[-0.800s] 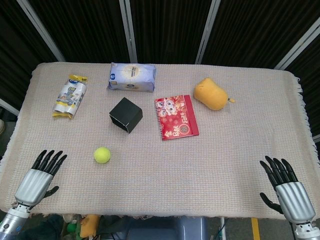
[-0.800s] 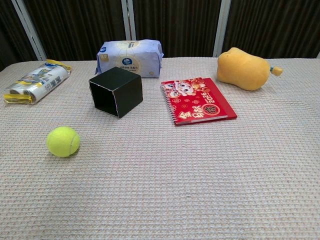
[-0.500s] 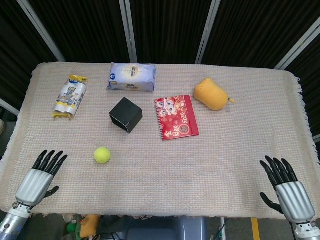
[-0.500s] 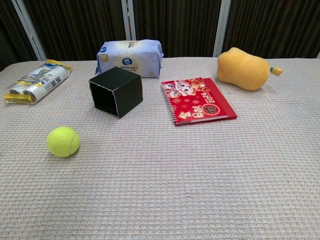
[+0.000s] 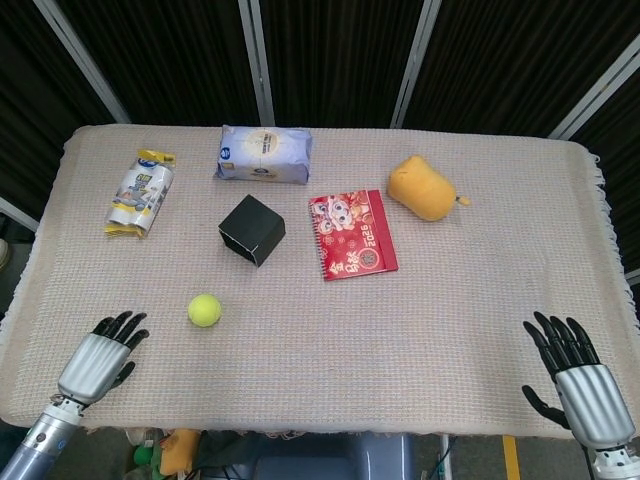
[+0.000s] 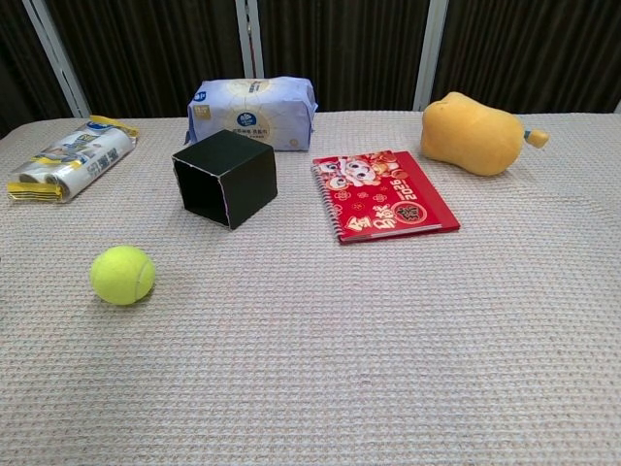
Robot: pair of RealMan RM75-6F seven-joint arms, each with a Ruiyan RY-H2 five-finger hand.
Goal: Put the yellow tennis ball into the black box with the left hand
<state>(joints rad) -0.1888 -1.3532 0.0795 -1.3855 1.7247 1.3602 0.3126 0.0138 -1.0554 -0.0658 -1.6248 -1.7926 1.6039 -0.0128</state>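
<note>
Since the earlier picture, the left hand [image 5: 102,355] has slid in a little toward the yellow tennis ball [image 5: 204,310] and its fingers look more bent than before. It holds nothing and sits low near the front edge of the table [image 5: 420,330], with the fingers a bit apart. The right hand [image 5: 575,372] has hardly moved. It is empty too, with its fingers spread out, at the other front corner.

The ball is round, fuzzy and bright yellow-green. It lies alone on the cloth, near the left hand but not touching it. The black box [image 5: 252,229] stands a bit farther back, apart from the ball. Its open side shows in the chest view
</note>
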